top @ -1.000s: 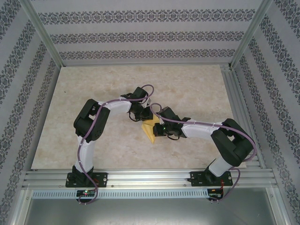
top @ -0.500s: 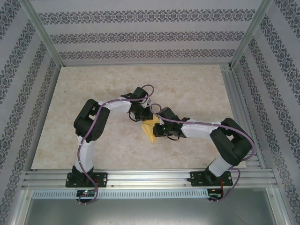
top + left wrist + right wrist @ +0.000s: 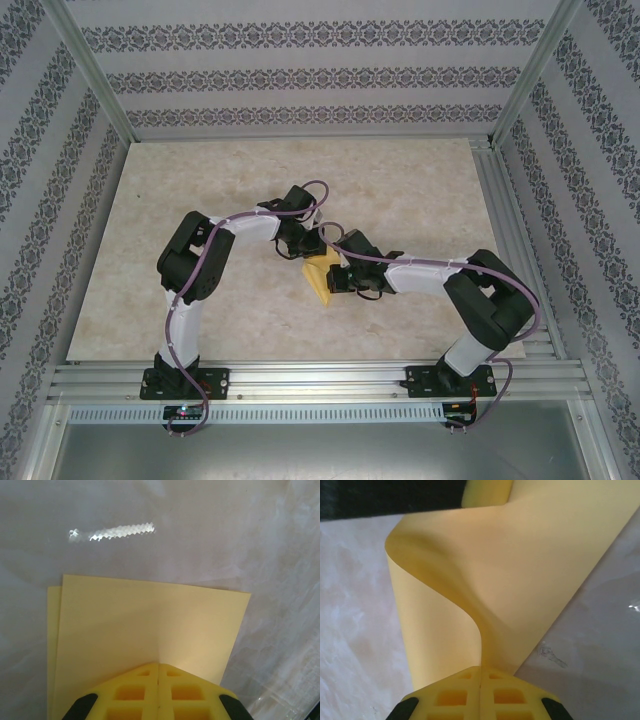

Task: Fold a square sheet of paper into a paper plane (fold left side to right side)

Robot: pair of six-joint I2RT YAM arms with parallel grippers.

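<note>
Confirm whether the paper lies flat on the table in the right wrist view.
No, the yellow sheet bows upward in a curved loop.

square sheet of paper half hidden under left gripper and right gripper, folds indiscernible

Shows the left pincer closed, tips pinching the square sheet of paper. Lies doubled, a lower layer peeking out at left, above the pale marbled desk.
</note>
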